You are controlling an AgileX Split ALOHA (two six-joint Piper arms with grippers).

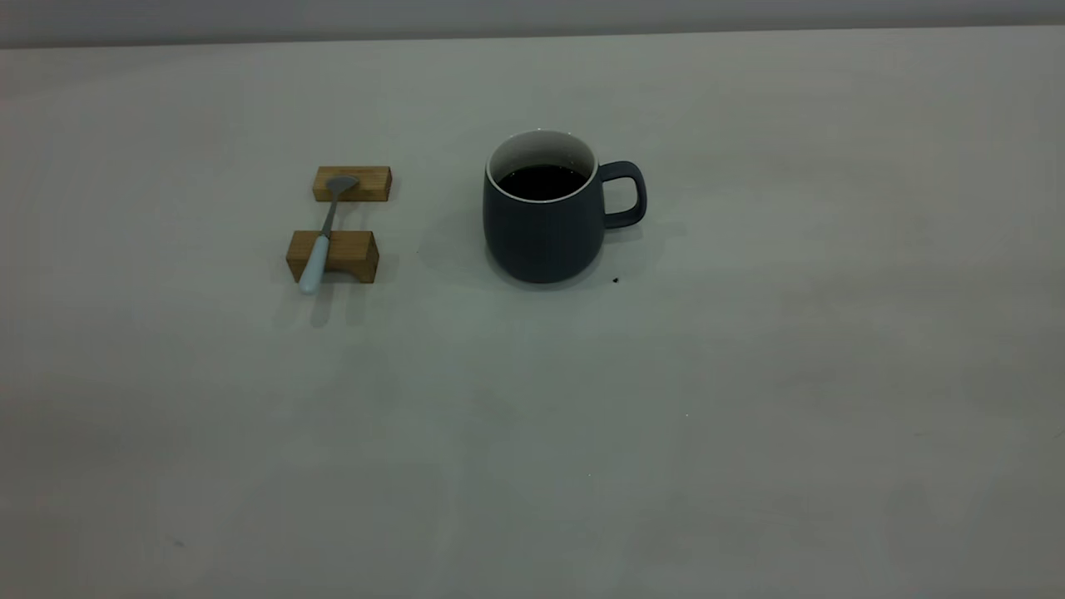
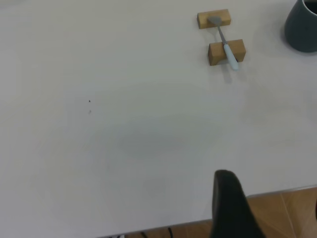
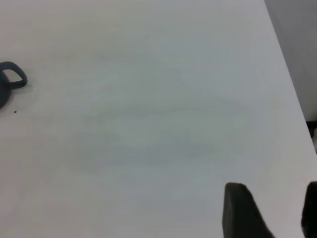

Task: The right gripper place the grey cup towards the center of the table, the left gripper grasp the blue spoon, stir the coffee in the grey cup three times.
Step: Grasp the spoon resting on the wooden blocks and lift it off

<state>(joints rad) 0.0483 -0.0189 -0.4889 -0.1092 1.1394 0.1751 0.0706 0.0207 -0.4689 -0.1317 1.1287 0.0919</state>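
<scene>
The grey cup (image 1: 545,218) stands upright on the off-white worktop (image 1: 749,399), roughly central from left to right and toward the far side, its handle (image 1: 624,194) pointing right and dark coffee (image 1: 542,181) well below the white rim. To its left, well apart, the blue spoon (image 1: 323,235) lies bridged across two wooden blocks (image 1: 334,255), bowl on the far block and pale handle overhanging the near one. Neither arm shows in the exterior view. The right tool (image 3: 270,210) hangs by the worktop's right edge with a clear gap between its fingers, holding nothing; of the left tool (image 2: 233,203) only one dark finger shows, so its state cannot be told. Nothing appears begun: the first step, moving the cup, likely calls for the right tool to reach leftward to the handle. A tiny dark speck (image 1: 616,280) lies beside the cup; wooden floor (image 2: 287,213) shows past the worktop's near edge.
</scene>
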